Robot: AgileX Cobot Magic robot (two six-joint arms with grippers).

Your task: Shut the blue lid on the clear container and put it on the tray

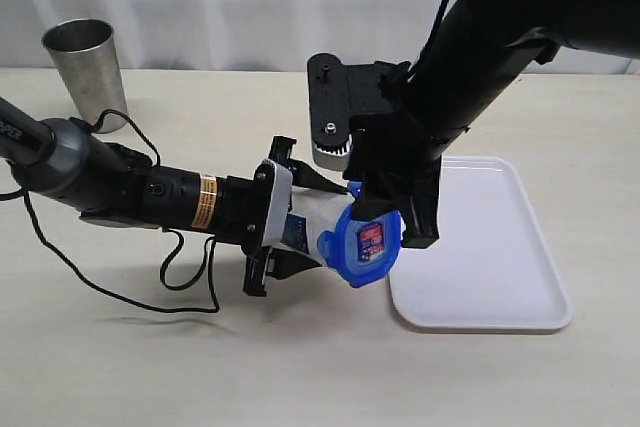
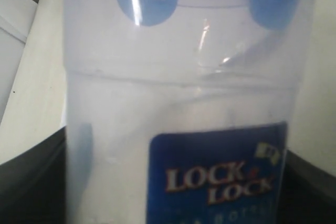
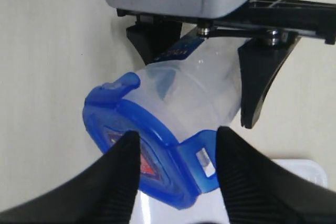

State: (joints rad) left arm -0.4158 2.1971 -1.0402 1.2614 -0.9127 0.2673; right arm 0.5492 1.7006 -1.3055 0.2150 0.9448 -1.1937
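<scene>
left end effector (image 1: 312, 225) clamped on clear container (image 3: 199, 87); right end effector (image 3: 178, 140) straddles blue lid (image 1: 368, 242), grip unclear

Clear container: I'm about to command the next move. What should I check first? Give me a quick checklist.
1. Grip of left tool on clear container: ok.
2. The blue lid sits on the mouth: ok.
3. All flaps snapped down: cannot tell.
4. The right tool is open, fingers straddling the lid: ok.
5. Container upright for placing: not ok, it lies sideways in the grip.
6. Visible part of the tray bare, beside the lid end: ok.
</scene>
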